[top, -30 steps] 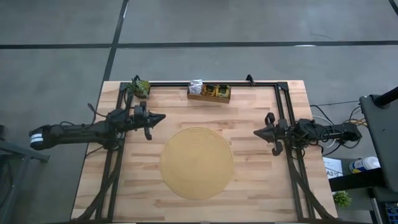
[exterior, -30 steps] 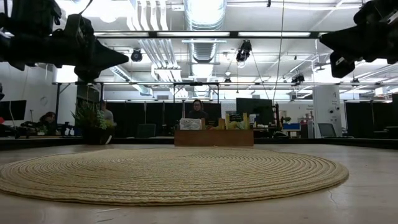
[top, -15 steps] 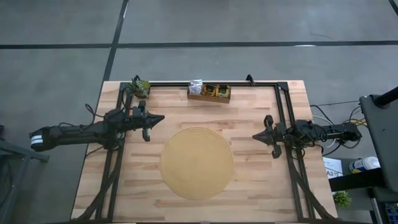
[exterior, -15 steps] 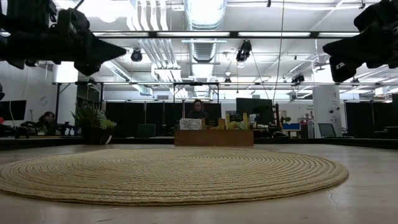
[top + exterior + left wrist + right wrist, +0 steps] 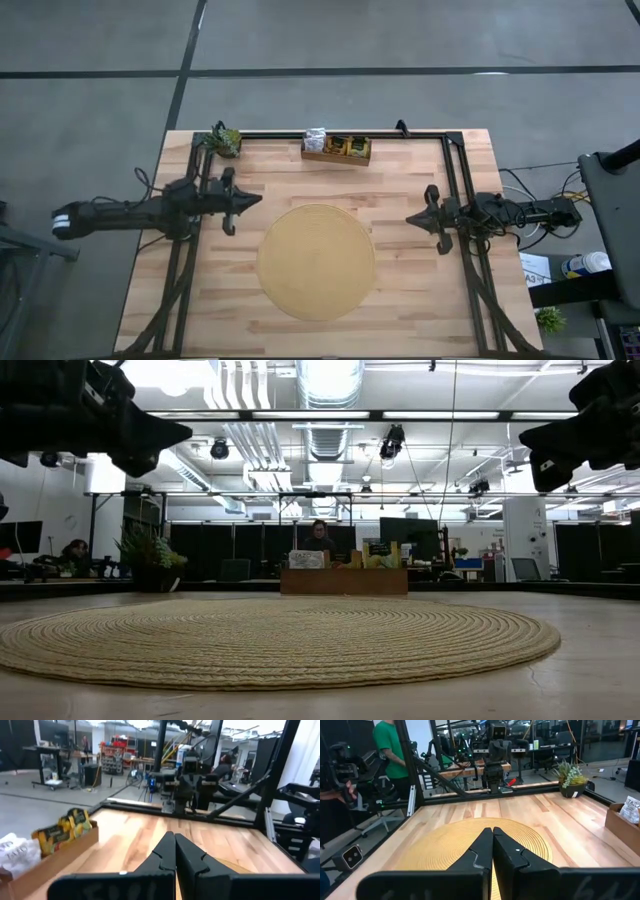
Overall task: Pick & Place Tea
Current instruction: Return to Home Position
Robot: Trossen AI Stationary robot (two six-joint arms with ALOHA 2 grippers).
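Tea sachets [image 5: 345, 146], white and green-yellow, upright in the wooden tray [image 5: 336, 158].

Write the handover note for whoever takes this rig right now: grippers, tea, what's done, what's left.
Left gripper: shut, empty, raised above the table, left of the round mat.
Right gripper: shut, empty, raised to the right of the mat.
Tea sachets: all that show stand in the wooden organizer at the table's far edge; none on the mat.
Done: sorting looks finished.
Left: probably only parking both arms.
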